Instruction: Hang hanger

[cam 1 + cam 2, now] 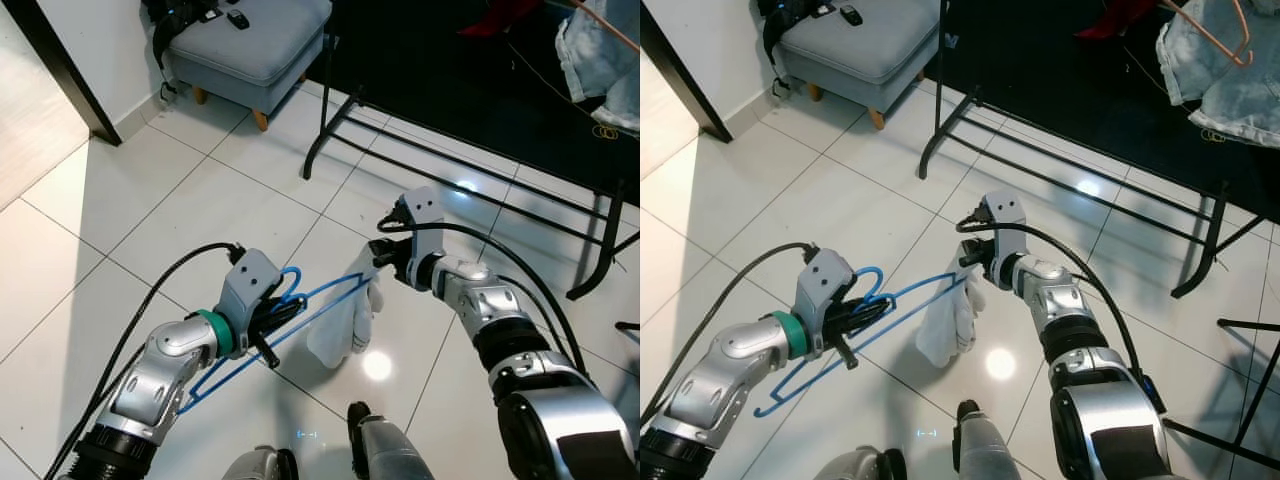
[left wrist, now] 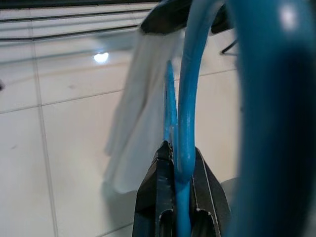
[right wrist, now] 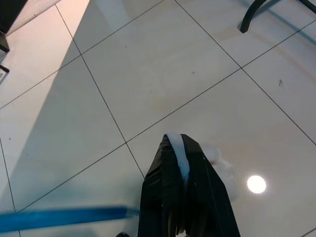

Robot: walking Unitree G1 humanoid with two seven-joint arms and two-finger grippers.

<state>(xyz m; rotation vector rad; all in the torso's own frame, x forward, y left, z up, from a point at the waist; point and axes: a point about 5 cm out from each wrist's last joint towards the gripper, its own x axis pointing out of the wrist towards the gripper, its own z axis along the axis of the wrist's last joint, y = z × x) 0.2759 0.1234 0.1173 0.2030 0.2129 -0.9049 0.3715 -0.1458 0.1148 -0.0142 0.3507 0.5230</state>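
Observation:
A blue wire hanger (image 1: 300,310) is held above the white tiled floor, its hook end in my left gripper (image 1: 268,322), which is shut on the wire (image 2: 181,148). A white cloth (image 1: 345,325) droops behind the hanger's far end. My right gripper (image 1: 385,262) is shut on the top edge of that cloth (image 3: 180,155), right beside the hanger's tip. Beyond both arms stands a black clothes rack (image 1: 345,105), with its low rails (image 1: 1090,165) crossing the floor.
A grey upholstered stool (image 1: 250,45) sits at the back left by a dark door frame (image 1: 65,70). Pale denim clothing (image 1: 1220,70) on a copper hanger hangs at the upper right. A black rug lies behind the rack. Another black stand's legs (image 1: 1250,400) show at the right edge.

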